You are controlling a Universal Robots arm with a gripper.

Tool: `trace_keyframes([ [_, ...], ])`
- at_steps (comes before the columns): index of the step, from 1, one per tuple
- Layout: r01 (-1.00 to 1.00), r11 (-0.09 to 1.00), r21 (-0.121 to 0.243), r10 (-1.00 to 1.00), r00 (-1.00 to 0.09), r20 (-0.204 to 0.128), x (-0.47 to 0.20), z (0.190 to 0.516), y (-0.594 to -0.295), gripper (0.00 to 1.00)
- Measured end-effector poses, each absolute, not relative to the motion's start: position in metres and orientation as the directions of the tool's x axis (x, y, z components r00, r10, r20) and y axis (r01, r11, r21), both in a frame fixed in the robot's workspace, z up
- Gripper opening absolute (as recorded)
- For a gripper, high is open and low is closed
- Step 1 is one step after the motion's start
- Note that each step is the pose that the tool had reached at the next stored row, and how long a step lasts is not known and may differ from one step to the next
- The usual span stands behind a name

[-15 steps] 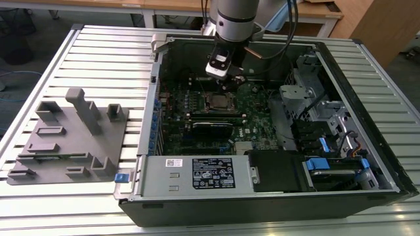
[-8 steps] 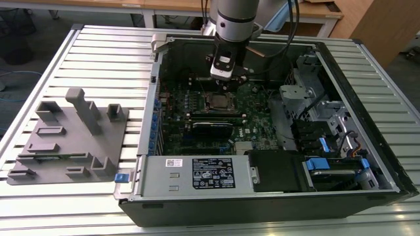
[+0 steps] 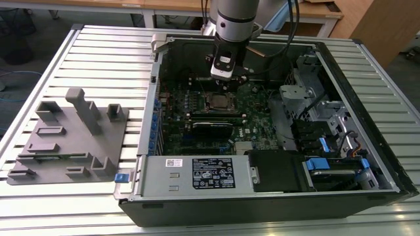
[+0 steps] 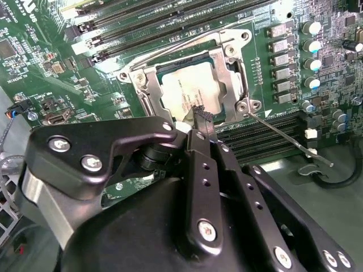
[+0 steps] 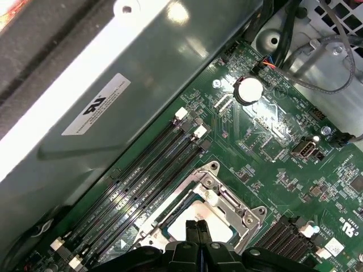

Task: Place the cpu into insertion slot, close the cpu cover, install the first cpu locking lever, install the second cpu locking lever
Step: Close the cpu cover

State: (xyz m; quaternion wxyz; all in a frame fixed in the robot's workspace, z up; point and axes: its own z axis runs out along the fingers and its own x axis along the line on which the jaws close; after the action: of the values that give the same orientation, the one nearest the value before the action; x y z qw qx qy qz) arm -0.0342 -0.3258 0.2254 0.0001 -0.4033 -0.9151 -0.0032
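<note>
Hovering with the gripper (image 4: 201,118) low inside the open computer case (image 3: 262,216), tips at the edge of the cpu cover (image 4: 148,90), jaws pressed together on nothing. Can see the cpu (image 4: 190,93) lying flat in the insertion slot (image 4: 174,64) on the green board (image 4: 34,34), framed by the cover lowered over it. Also one thin wire lever (image 4: 290,140) sticking out free, slanting over the long black slots (image 4: 266,133) beside the socket.

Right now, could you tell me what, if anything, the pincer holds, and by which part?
Nothing: the pincer is shut, empty, over the cpu.
</note>
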Motion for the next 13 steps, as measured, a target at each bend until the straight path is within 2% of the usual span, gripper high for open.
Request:
trace_keyframes([
  [5, 0.728, 0.686, 0.006, 0.728, -0.686, 0.003, -0.0342, 0.2254, -0.3258, 0.11],
  [13, 0.624, 0.781, 0.006, 0.624, -0.781, 0.003, -0.0342, 0.2247, -0.3258, 0.11],
])
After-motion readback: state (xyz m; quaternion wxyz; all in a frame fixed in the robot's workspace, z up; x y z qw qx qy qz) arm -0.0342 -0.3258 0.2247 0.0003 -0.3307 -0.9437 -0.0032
